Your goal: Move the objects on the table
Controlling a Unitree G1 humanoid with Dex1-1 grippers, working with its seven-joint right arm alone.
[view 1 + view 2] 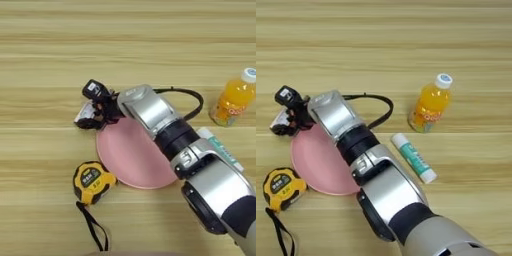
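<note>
Silver and grey, one robot forearm [381, 195] fills the nearest part of the scene, entering from the bottom right corner and reaching diagonally up and to the left across the table [50, 50] — a wide light-brown top with horizontal wood-grain stripes.

One yellow-black tape measure [92, 181] lies near the front left, just beside the plate's lower left rim. Its black strap [92, 227] trails toward the near edge.

One round pink plate [127, 155] sits flat under the forearm, partly covered by it. Nothing can be seen lying in the part of the plate that shows.

One white-teal tube [414, 157] lies on the table to the right of the arm. Its long axis runs diagonally, from upper left to lower right.

One small red-white flat box [86, 114] shows at the plate's upper left rim. The right gripper [97, 107], black, sits right at this box; whether its fingers are spread or clamped on the box cannot be told.

One small orange juice bottle [431, 106] stands upright farthest back on the right — white cap on top, well apart from the plate.
</note>
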